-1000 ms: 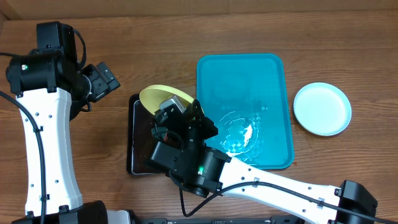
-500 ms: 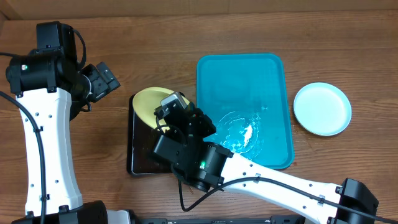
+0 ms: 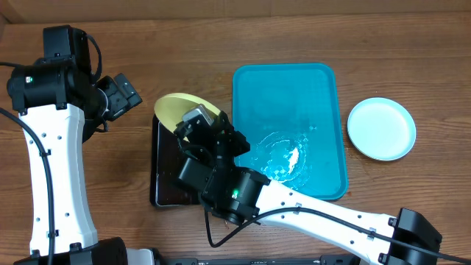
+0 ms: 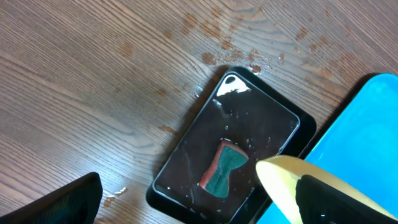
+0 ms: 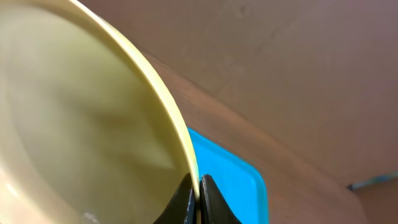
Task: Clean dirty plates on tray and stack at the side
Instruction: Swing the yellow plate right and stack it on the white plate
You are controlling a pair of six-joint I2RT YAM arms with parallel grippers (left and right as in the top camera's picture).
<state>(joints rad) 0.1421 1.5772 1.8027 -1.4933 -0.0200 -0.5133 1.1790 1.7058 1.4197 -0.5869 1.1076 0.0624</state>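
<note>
My right gripper [image 3: 200, 124] is shut on the rim of a plate [image 3: 174, 109] and holds it tilted, pale yellow underside up, over the black tray [image 3: 163, 193]. In the right wrist view the fingers [image 5: 198, 194] pinch the plate's rim [image 5: 81, 124]. The turquoise tray [image 3: 324, 96] holds no plates and has wet glare on it. A light-blue rimmed plate [image 3: 381, 129] with a white centre lies on the table to its right. My left gripper [image 3: 119, 96] is open and empty, high at the left. No other plate shows.
In the left wrist view a green and red sponge [image 4: 224, 167] lies in the wet black tray [image 4: 186, 149]. The held plate's edge [image 4: 286, 177] and the turquoise tray's corner [image 4: 373, 112] show at the right. Water drops lie on the wooden table [image 4: 93, 74].
My right gripper has moved a little left and away with the yellow plate, carrying it further over the black tray's far edge. The left arm has not moved.
</note>
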